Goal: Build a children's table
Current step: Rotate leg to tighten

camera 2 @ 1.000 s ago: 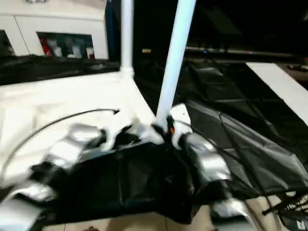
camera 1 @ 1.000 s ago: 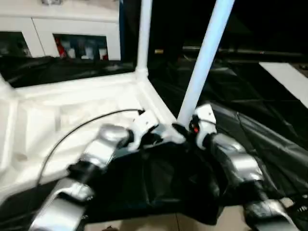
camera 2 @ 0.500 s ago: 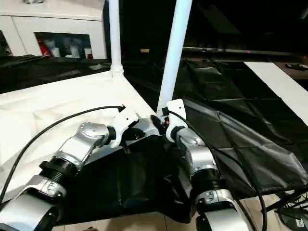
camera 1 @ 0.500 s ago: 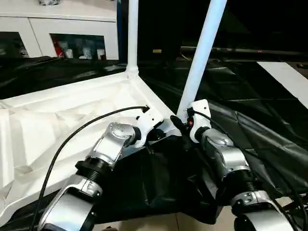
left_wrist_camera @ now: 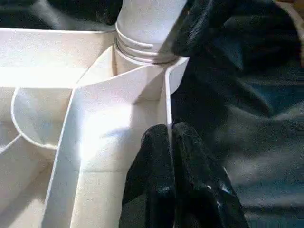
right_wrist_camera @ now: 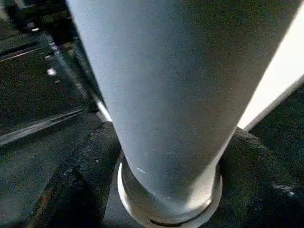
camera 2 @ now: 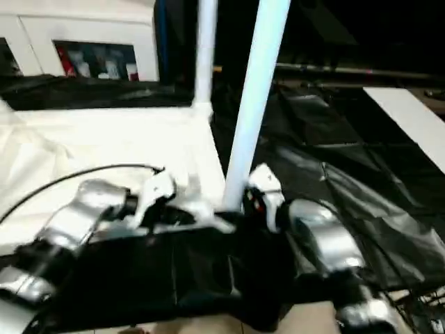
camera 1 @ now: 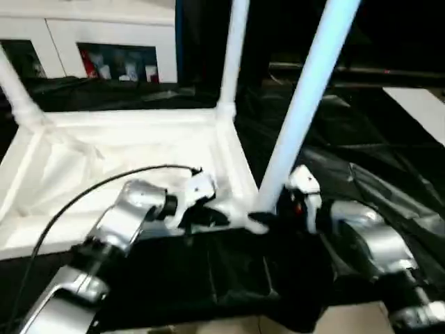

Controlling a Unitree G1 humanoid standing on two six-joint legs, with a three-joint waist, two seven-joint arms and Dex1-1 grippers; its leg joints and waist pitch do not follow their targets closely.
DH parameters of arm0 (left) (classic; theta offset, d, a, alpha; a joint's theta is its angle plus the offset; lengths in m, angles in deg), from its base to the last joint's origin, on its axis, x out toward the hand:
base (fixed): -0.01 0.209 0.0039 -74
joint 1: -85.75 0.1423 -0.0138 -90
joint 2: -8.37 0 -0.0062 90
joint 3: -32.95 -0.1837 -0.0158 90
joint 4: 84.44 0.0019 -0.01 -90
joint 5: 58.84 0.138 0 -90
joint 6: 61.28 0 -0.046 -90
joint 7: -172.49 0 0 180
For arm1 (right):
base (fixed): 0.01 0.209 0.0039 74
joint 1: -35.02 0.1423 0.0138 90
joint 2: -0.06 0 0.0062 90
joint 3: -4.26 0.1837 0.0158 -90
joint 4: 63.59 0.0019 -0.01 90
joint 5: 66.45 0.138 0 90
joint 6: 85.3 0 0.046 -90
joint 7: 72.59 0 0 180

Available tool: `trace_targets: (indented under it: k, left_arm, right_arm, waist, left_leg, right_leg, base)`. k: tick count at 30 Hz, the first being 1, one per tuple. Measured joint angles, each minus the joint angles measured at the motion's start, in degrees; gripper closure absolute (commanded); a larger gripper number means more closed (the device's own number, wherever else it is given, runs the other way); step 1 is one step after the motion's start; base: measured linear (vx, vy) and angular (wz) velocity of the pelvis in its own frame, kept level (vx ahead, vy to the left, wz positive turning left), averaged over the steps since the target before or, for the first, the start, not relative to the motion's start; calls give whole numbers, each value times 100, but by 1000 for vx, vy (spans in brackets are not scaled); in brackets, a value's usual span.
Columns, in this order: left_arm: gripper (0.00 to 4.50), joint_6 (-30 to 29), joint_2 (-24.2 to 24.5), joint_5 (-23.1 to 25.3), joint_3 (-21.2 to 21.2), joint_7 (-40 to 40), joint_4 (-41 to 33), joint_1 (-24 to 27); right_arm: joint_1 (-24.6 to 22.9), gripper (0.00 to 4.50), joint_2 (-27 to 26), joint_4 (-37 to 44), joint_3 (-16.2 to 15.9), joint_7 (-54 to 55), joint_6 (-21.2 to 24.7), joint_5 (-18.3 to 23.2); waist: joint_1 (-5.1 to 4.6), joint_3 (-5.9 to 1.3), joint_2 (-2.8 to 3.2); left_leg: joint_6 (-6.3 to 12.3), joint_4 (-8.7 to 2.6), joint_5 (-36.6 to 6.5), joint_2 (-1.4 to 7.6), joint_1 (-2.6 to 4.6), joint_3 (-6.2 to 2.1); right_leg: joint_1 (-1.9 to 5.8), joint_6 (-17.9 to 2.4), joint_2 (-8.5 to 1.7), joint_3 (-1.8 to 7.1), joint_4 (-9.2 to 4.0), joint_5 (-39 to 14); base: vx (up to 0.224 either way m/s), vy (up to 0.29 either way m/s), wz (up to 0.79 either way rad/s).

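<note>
two silver forearms reach in from the near edge over a black-draped desk (camera 1: 389,174). left gripper (left_wrist_camera: 170,137): fingers closed, their tips on either side of the thin outer wall of the white tabletop (camera 1: 125,149) by its near right corner. the tabletop lies underside up on the desk, ribs and a round pocket showing in the left wrist view. right gripper (camera 1: 286,203) sits just right of that corner, its black fingers (right_wrist_camera: 80,190) spread to either side of the base of the near leg (camera 1: 306,104); cannot tell whether they press on the tube or merely flank it. the near leg stands in the near right corner socket, leaning a little to the right, a ringed collar at its foot. a black cable (camera 1: 83,198) arcs over the left forearm. farther back, a second leg (camera 1: 233,52) stands upright in the far right corner, and a third leg (camera 1: 14,90) rises at the far left corner. beyond the desk, white cabinets (camera 1: 104,42) with dark openings stand at far left.
</note>
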Motion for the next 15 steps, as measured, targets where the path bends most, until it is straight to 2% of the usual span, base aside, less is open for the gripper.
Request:
trace_targets:
  k: [6, 8, 12, 15]
  left_arm:
    - [450, 36, 94, -46, -8, 265, -24, 38]
    - [450, 36, 104, -59, -8, 294, -27, 43]
    - [450, 36, 122, -69, -8, 306, -77, 76]
    - [450, 34, 126, -69, -8, 310, -78, 78]
  right_arm:
    - [-115, 129, 152, 225, -106, -229, 9, 10]
    - [-123, 154, 151, 238, -106, -257, 16, 14]
    - [-123, 164, 148, 240, -96, -264, 13, 37]
    - [-123, 195, 139, 240, -97, -264, 16, 39]
  waist:
    - [9, 2, -4]
    - [10, 2, -5]
    - [11, 2, -5]
    - [10, 2, -4]
  left_leg:
    - [-2, 3, 4, 0, 2, 2]
    - [-2, 3, 4, 0, 2, 3]
    - [4, 3, 7, 0, 2, 3]
    - [4, 3, 7, 0, 2, 3]
  right_leg:
    - [4, 2, -2, 0, 4, 2]
    - [4, 2, -2, 0, 4, 2]
    - [4, 2, -2, 0, 4, 2]
    - [4, 2, -2, 0, 5, 2]
  base:
    - [0, 0, 0]
    - [0, 0, 0]
    - [0, 0, 0]
    - [0, 0, 0]
